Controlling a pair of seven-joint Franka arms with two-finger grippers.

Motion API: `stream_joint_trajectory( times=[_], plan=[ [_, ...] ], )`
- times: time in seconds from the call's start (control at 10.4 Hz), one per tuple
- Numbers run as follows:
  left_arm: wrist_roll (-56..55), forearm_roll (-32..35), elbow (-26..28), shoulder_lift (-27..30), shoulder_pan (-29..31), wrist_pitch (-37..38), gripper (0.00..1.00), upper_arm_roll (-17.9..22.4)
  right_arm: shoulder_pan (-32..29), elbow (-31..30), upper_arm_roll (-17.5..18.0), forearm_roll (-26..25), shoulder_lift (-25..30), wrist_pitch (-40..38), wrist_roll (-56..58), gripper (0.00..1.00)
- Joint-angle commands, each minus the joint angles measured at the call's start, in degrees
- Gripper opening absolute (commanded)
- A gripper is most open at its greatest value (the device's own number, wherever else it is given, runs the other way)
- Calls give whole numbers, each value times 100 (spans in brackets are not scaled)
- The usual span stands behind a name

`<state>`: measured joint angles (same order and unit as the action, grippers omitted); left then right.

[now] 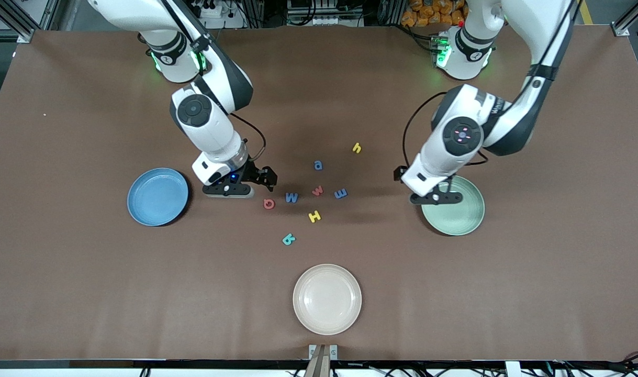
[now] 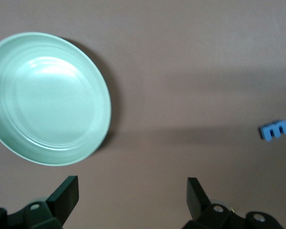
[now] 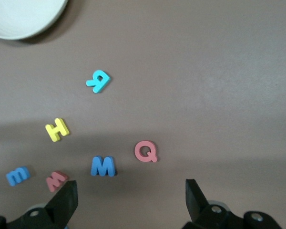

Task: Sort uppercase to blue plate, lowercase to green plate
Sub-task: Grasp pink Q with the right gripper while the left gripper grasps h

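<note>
Plates: three round shallow plastic plates are counted on the brown table [image 1: 62, 262]: a medium-blue plate [image 1: 158, 197] toward the right arm's end, a pale mint-green plate [image 1: 457, 214] toward the left arm's end, and a cream-white plate [image 1: 327, 299] near the table edge closest to the front camera.
Letters: eight small foam letters are counted, all loose mid-table between the blue and green plates: red Q [image 1: 268, 203], blue W [image 1: 291, 197], yellow H [image 1: 314, 215], teal R [image 1: 289, 239], red w [image 1: 317, 190], blue m [image 1: 340, 193], blue a [image 1: 318, 165], yellow h [image 1: 356, 147].
Open room: wide bare surface is left along every table edge and corner.
Left gripper [image 1: 438, 198]: fingers are spread apart, nothing held, over the green plate's rim.
Right gripper [image 1: 230, 189]: fingers are spread apart, nothing held, over bare table between the blue plate and the red Q.
Cut off: the green plate is partly covered by the left arm in the front view.
</note>
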<state>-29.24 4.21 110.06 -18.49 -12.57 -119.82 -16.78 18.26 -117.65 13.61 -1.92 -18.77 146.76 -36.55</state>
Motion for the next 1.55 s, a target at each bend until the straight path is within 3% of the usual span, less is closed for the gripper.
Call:
stream_joint_trajectory(
  times=[0.0, 0.19, 0.48, 0.68, 0.77, 0.87, 1.45],
  plan=[
    [-3, 133, 471, 205, -166, -452, 100, -53, 37, -162, 2, -352, -204, 387, -151, 100],
    [50, 142, 981, 441, -158, -945, 100, -289, 63, -162, 2, -475, -521, 808, -229, 98],
    [50, 133, 1115, 496, -176, -1121, 100, -834, -51, -66, 2, -1614, -969, 1170, -1000, 94],
    [50, 177, 1428, 390, -245, -2048, 100, -993, -95, 127, -7, -2056, -1242, 1188, -1353, 90],
    [32, 325, 1622, 251, -324, -2603, 100, -994, -95, 189, -7, -2101, -1304, 1188, -1390, 86],
    [6, 483, 1616, 101, -464, -2669, 100, -985, -86, 224, -7, -2110, -1331, 1180, -1390, 84],
    [-29, 1274, 1800, -321, -940, -2398, 100, -976, 10, 234, -16, -2207, -1383, 1180, -1442, 77]
  ],
)
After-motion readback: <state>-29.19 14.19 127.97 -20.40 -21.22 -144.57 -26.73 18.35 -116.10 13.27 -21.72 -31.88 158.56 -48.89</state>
